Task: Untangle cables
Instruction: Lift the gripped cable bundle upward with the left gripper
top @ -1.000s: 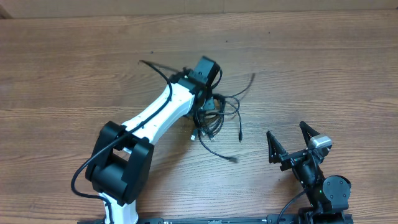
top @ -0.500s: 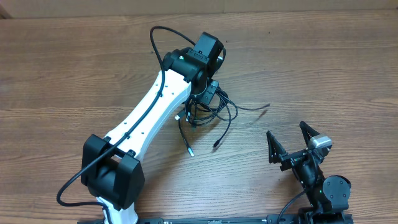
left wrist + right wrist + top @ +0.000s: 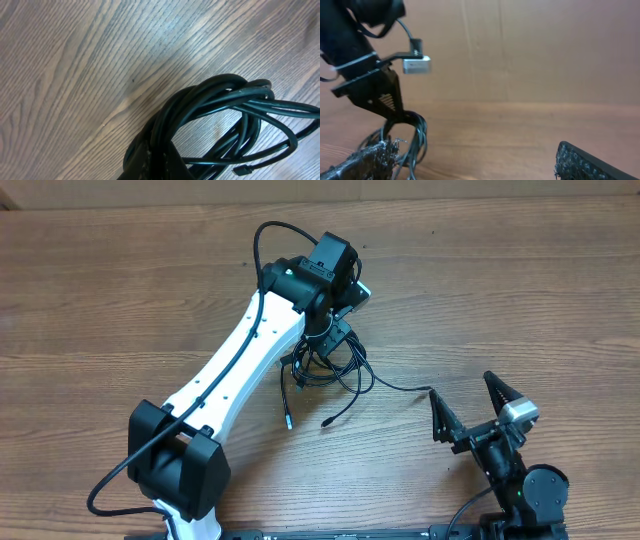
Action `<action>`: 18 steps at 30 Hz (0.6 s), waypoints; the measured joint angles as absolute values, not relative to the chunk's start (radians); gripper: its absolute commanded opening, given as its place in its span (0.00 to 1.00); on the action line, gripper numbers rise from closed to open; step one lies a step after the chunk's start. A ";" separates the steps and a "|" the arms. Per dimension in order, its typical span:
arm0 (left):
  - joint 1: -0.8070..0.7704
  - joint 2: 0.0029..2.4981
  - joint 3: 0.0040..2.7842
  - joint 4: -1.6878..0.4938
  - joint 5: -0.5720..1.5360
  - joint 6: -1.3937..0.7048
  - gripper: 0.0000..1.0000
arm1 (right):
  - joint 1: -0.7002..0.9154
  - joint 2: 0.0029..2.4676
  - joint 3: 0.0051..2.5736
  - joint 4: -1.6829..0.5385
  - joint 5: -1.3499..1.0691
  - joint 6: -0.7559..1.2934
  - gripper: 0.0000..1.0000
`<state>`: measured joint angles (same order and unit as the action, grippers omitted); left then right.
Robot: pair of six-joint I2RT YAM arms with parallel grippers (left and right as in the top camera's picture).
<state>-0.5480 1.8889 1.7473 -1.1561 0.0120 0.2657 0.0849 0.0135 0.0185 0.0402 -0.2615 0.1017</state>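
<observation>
The cables (image 3: 335, 368) lie as one bunched knot of thin black loops near the middle of the worktop (image 3: 120, 290), right under the left arm's wrist. Two plug ends trail toward the near edge, and one strand runs out to the right, its tip close to the right tool (image 3: 460, 385).

The left tool (image 3: 334, 338) is pressed together, pinching the cables at the top of the bunch. The left wrist view shows several loops gathered at its fingers, and the right wrist view shows loops hanging from its tip down to the wood. The right tool is spread wide, holds nothing, and is raised near the front right corner.

The likely trouble is that the left tool holds several loops at once. A pull would then drag the whole knot along, or draw it tighter, rather than free a strand. The smooth cords could also slip out of the pinch. The strand reaching right could snag on a right finger if that arm advances blindly.

The worktop is brown wood-grain, smooth and bare apart from the cables. A plain tan wall stands behind it.
</observation>
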 measured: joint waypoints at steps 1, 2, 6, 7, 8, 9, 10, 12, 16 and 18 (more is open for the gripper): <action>-0.548 1.886 1.747 -1.156 0.013 0.267 0.04 | 0.085 0.014 0.019 0.042 -0.267 0.109 1.00; -0.548 1.882 1.747 -1.157 0.015 0.270 0.04 | 0.085 0.014 0.019 0.042 -0.270 0.111 1.00; -0.548 1.874 1.748 -1.182 0.020 0.273 0.04 | 0.085 0.014 0.023 0.028 -0.281 0.147 1.00; -0.548 1.874 1.748 -1.191 0.023 0.273 0.04 | 0.085 0.014 0.033 0.013 -0.283 0.153 1.00; -0.548 1.874 1.748 -1.198 0.023 0.273 0.04 | 0.085 0.014 0.044 -0.004 -0.284 0.158 1.00; -0.548 1.874 1.748 -1.205 0.024 0.273 0.04 | 0.085 0.014 0.061 -0.033 -0.285 0.161 1.00; -0.548 1.874 1.748 -1.212 0.027 0.273 0.04 | 0.085 0.014 0.085 -0.068 -0.285 0.166 1.00; -0.548 1.874 1.748 -1.216 0.030 0.273 0.04 | 0.085 0.015 0.139 -0.144 -0.286 0.171 1.00; -0.548 1.874 1.748 -1.227 0.052 0.273 0.04 | 0.085 0.032 0.256 -0.267 -0.287 0.180 1.00; -0.548 1.874 1.748 -1.234 0.068 0.273 0.04 | 0.085 0.060 0.320 -0.323 -0.289 0.180 1.00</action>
